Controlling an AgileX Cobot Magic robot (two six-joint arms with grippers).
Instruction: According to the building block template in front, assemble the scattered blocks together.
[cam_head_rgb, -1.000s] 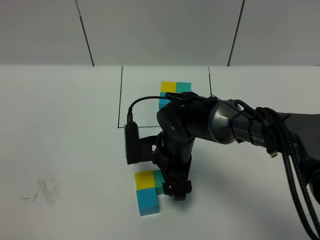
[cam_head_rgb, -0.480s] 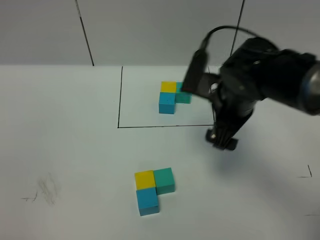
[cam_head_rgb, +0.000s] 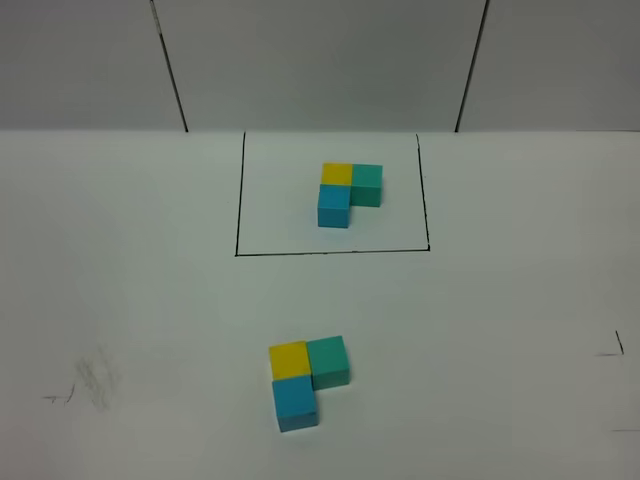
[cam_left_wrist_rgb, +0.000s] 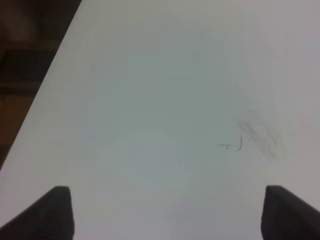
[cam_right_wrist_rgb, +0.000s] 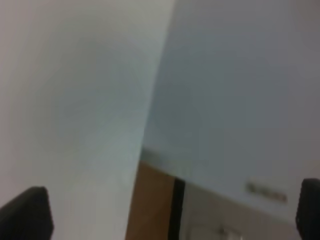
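Yellow, green and blue blocks (cam_head_rgb: 305, 378) sit joined at six o'clock from the framed template (cam_head_rgb: 347, 192); left gripper (cam_left_wrist_rgb: 165, 212) and right gripper (cam_right_wrist_rgb: 170, 210) both gape, empty.

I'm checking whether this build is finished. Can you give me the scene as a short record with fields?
template: framed cluster inside a black drawn rectangle, yellow at the corner, teal-green to its right, sky-blue in front
assembled blocks: yellow cube, teal-green cube and sky-blue cube pressed together in the same L
match to template: appears the same layout
left gripper: open, over bare table
right gripper: open, holding nothing
arms in overhead view: none
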